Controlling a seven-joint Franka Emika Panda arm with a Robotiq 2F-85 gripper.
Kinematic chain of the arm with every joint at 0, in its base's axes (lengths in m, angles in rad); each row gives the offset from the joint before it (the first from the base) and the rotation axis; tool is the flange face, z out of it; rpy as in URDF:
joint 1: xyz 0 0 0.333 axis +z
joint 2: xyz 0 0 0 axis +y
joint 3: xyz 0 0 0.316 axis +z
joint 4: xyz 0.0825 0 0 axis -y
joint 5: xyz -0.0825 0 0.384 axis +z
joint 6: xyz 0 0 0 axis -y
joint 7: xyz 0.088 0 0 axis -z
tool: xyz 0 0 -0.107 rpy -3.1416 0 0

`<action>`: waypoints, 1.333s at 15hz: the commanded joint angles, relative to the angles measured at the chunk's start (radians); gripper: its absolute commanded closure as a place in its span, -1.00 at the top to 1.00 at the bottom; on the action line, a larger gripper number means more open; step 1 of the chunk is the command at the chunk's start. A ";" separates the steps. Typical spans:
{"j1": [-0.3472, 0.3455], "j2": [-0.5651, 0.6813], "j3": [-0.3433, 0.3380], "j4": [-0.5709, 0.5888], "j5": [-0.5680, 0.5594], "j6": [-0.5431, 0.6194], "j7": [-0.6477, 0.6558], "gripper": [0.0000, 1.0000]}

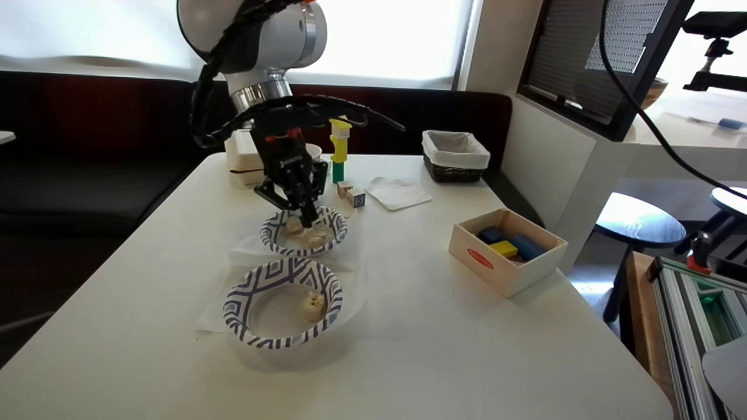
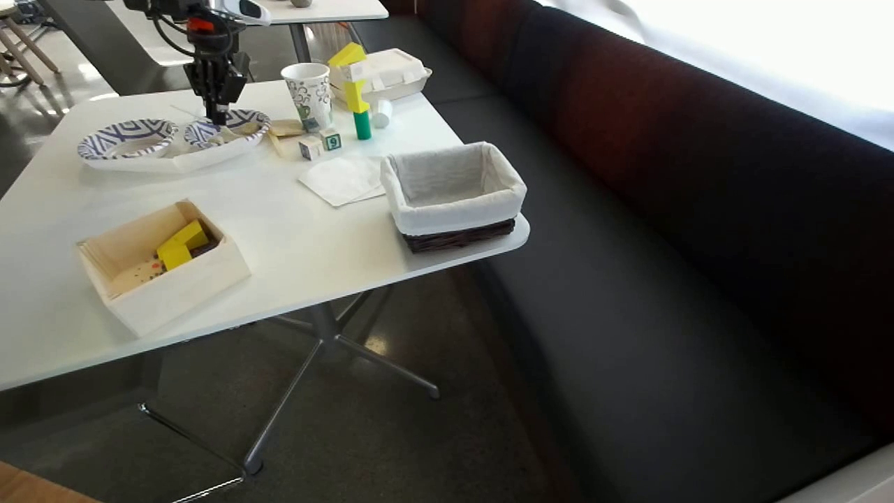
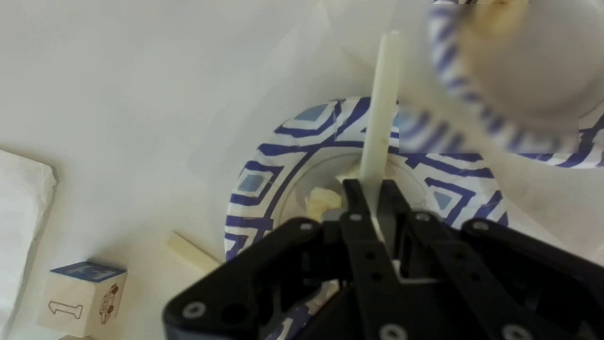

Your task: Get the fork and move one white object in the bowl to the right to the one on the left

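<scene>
My gripper is shut on the white plastic fork; its handle sticks out beyond the fingertips in the wrist view, and its far end is hidden by the gripper. In an exterior view, the gripper points down over the patterned bowl on the right. Several whitish pieces lie in that bowl, one white object showing beside the left finger. Beside it stands the bowl on the left. From an exterior view that left bowl is the nearer one, with a single white object at its side.
A wooden box with blocks and a cloth-lined basket stand on the table. Near the right bowl are letter blocks, a paper cup, a block tower and a pale carton. A napkin lies flat.
</scene>
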 commanded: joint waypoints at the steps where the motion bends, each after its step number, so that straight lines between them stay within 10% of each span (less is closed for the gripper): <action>1: 0.001 -0.006 0.020 0.027 0.052 -0.102 -0.007 -0.94; 20: -0.006 0.120 -0.022 0.305 0.011 -0.352 -0.042 -0.94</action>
